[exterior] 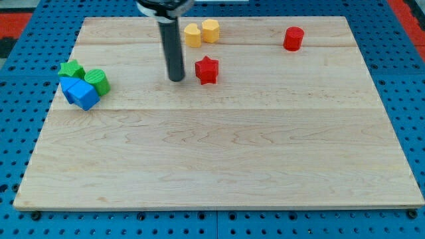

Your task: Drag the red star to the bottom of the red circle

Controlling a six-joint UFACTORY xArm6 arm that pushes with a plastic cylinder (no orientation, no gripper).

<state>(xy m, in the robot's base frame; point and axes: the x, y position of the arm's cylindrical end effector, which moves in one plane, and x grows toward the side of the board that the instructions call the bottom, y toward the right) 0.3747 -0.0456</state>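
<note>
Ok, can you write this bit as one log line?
my tip: just left of red star | red circle: far upper right | drag: not done

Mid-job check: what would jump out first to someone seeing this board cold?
My tip stands near the view's top, just left of the red star, a small gap between them. The red circle sits far off toward the top right. Green and blue blocks huddle at the left edge.

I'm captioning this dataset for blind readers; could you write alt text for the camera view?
My tip rests on a wooden board just left of the red star, with the red circle at the upper right. Two yellow blocks sit near the top; green and blue blocks cluster at the left.
</note>
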